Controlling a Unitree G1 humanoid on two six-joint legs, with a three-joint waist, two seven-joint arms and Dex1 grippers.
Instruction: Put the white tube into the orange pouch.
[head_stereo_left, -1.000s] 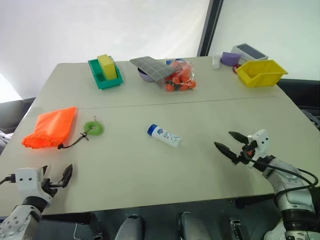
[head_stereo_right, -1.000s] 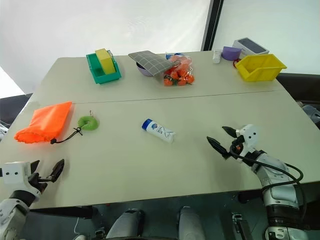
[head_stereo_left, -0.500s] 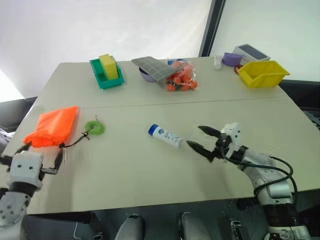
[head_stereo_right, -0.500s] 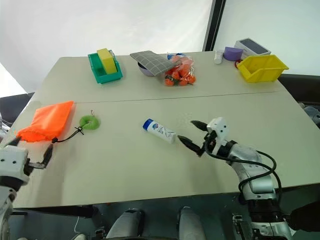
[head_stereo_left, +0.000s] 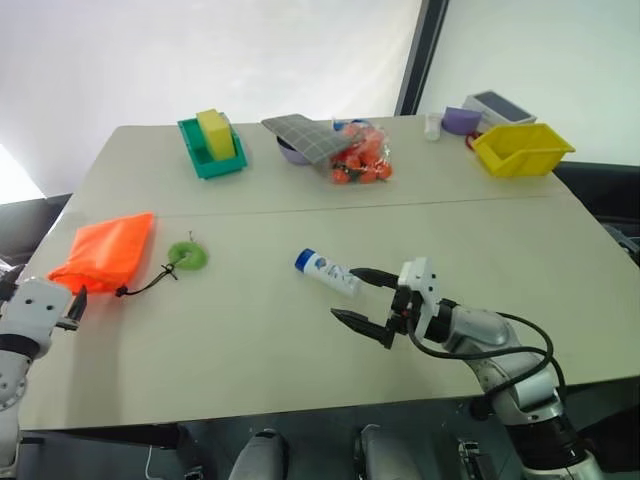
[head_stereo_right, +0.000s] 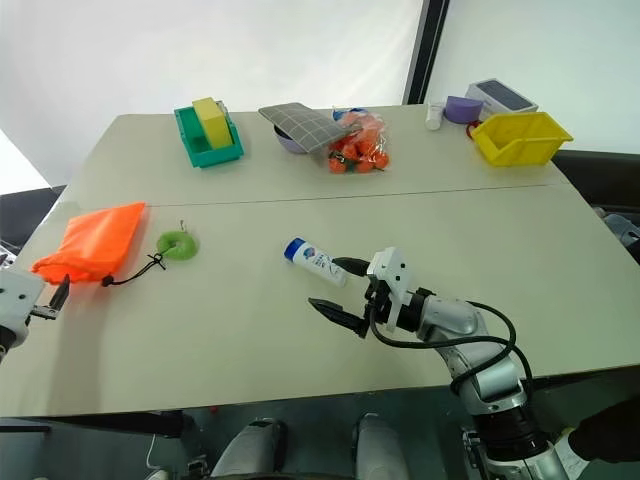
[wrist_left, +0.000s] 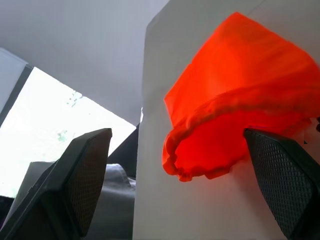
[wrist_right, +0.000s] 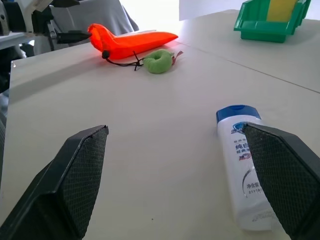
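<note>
Right gripper (head_stereo_left: 365, 298) – fingers spread wide, empty, just right of the white tube (head_stereo_left: 328, 271) at table centre. Left gripper (wrist_left: 185, 192) – fingers wide, empty, facing the orange pouch (head_stereo_left: 105, 253) at left.

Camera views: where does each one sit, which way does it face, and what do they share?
Head stereo pair: sits on the head, looks forward and down over the table; shows both arms, right gripper open beside the white tube, left gripper near the orange pouch.
Left wrist: looks along its open fingers at the pouch's gathered mouth at the table edge.
Right wrist: looks along its open fingers across the table at the tube.
Shared: right wrist also shows the pouch, green ring and left gripper.
</note>
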